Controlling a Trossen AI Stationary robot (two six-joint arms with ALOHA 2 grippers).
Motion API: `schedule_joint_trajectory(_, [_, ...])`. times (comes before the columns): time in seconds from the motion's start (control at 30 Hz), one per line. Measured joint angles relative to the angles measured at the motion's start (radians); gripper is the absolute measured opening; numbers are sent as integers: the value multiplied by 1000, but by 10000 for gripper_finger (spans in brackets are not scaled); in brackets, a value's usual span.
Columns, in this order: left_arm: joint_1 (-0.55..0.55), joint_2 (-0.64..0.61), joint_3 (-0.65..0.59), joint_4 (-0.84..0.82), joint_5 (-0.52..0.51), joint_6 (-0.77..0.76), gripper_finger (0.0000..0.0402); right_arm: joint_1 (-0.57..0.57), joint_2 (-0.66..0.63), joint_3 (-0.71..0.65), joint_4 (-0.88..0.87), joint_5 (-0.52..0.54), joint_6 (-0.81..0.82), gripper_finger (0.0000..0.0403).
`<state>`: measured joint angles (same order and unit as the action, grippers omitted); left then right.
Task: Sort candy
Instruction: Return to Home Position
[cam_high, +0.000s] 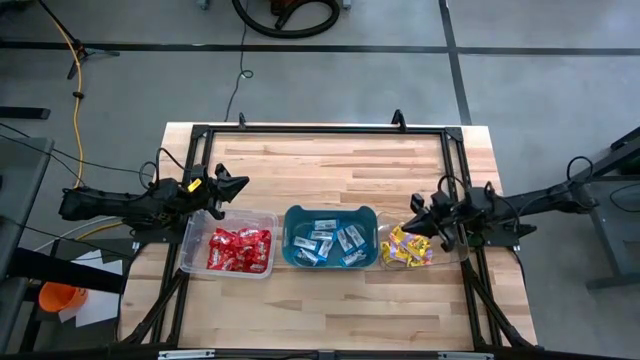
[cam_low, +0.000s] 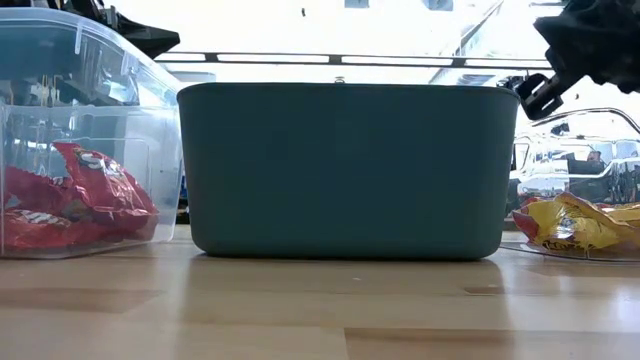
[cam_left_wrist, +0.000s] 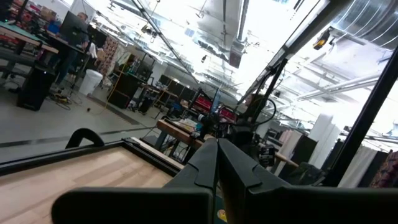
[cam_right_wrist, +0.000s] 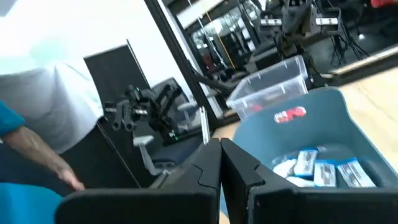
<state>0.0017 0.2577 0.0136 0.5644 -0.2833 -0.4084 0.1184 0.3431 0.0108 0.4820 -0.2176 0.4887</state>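
Observation:
The candy lies sorted in three containers in a row on the wooden table. Red packets (cam_high: 240, 249) fill the clear bin (cam_high: 196, 232) on the left, blue-and-white packets (cam_high: 328, 243) lie in the teal tub (cam_high: 330, 212) in the middle, and yellow packets (cam_high: 408, 247) sit in the clear bin (cam_high: 388, 232) on the right. My left gripper (cam_high: 243, 184) is shut and holds nothing, high up, just beyond the middle of the red bin's far edge. My right gripper (cam_high: 409, 226) is shut and holds nothing, above the yellow bin's far left side.
A black metal frame (cam_high: 320, 130) runs around the table's edges. Bare wood lies beyond the containers (cam_high: 330, 165) and in front of them (cam_high: 330, 310). In the right wrist view a person's arm and sleeve (cam_right_wrist: 37, 149) show beyond the table.

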Motion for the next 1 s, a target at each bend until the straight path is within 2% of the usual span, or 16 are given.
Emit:
schedule_joint_trajectory(0.13, [0, 0, 0, 0, 0, 0, 1, 0, 0, -1, -23, 1, -42, 0])
schedule_joint_trajectory(0.33, [0, 0, 0, 0, 0, 0, 1, -1, 1, -1, -175, 1, -151, 0])
schedule_joint_trajectory(0.73, [0, 0, 0, 0, 0, 0, 1, -1, -5, -1, -382, 3, -150, 0])
schedule_joint_trajectory(1.0, [-1, -61, 0, -35, 0, 0, 1, -1, -165, -1, -436, 8, -150, 0])
